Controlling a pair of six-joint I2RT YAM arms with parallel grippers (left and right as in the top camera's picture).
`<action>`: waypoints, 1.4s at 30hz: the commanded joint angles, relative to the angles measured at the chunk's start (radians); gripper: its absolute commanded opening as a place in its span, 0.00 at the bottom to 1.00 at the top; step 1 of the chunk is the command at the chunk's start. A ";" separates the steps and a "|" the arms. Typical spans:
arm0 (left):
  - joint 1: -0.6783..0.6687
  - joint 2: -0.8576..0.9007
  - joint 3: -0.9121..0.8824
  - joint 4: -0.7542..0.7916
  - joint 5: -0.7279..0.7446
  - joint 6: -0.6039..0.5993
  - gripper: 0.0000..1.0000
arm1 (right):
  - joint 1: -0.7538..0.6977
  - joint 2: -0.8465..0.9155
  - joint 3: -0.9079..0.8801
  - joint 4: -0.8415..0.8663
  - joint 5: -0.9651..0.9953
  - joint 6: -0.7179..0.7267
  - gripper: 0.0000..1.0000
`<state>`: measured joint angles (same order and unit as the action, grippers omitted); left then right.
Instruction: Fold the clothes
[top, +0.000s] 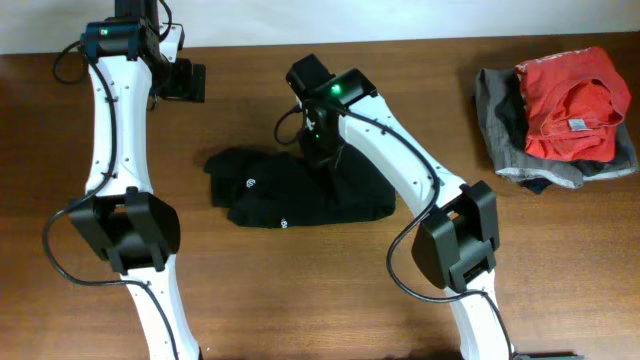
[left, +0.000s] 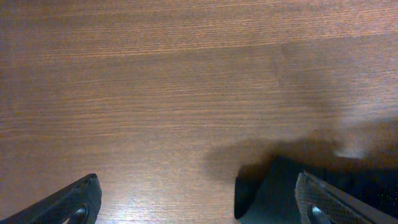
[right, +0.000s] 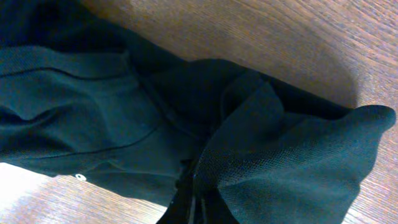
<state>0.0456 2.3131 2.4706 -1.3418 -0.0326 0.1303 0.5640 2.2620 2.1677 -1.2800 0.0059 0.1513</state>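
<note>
— How do the clothes (top: 300, 190) look?
— It is one soft, all-black garment, crumpled, with a small white logo (top: 250, 183) on its left part.
— And where does it lie?
— In the middle of the bench (top: 300, 300), mostly flat. One fold near its upper edge is gathered and raised.

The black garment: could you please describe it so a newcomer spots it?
Look at the middle of the wooden table, under the right arm. The black garment lies crumpled, with tiny white prints, unlike the red shirt and grey garment aside.
</note>
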 joint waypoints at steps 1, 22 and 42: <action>0.003 -0.017 0.013 0.003 0.015 -0.013 0.99 | 0.012 0.019 0.007 0.003 -0.002 0.024 0.04; 0.003 -0.017 0.013 0.000 0.020 -0.013 0.99 | -0.042 -0.002 -0.006 -0.084 0.010 -0.003 0.42; 0.044 -0.016 -0.398 -0.002 0.442 0.216 0.99 | -0.331 -0.038 -0.007 -0.172 -0.088 -0.122 0.69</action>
<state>0.0620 2.3100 2.0991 -1.3415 0.2905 0.2329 0.2344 2.2753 2.1559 -1.4521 -0.0685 0.0521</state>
